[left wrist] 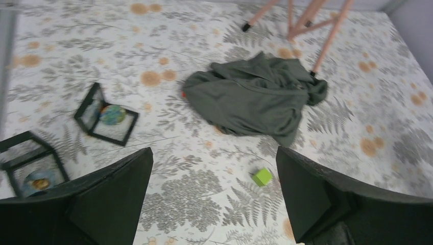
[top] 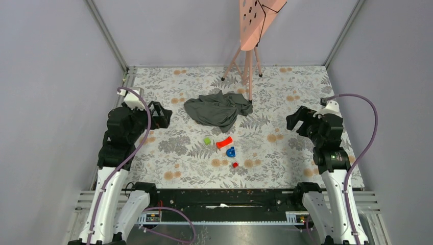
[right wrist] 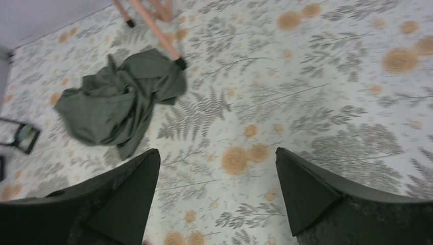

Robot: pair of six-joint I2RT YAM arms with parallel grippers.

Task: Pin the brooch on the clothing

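The clothing, a dark grey T-shirt (top: 218, 108), lies crumpled at the middle back of the table. It also shows in the left wrist view (left wrist: 255, 94) and the right wrist view (right wrist: 115, 102). I cannot tell which item is the brooch. Two black-framed clear boxes (left wrist: 107, 115) (left wrist: 30, 166) each hold a round blue-green item. My left gripper (top: 163, 115) is open and empty, left of the shirt, its jaws wide apart (left wrist: 214, 153). My right gripper (top: 293, 121) is open and empty, right of the shirt (right wrist: 218, 151).
A green cube (top: 207, 140), a red piece (top: 224, 142), a blue piece (top: 231, 151) and a small red piece (top: 235, 165) lie in front of the shirt. A pink tripod stand (top: 250, 30) stands behind it, one foot (top: 250, 99) at the shirt's edge. Grey walls enclose the table.
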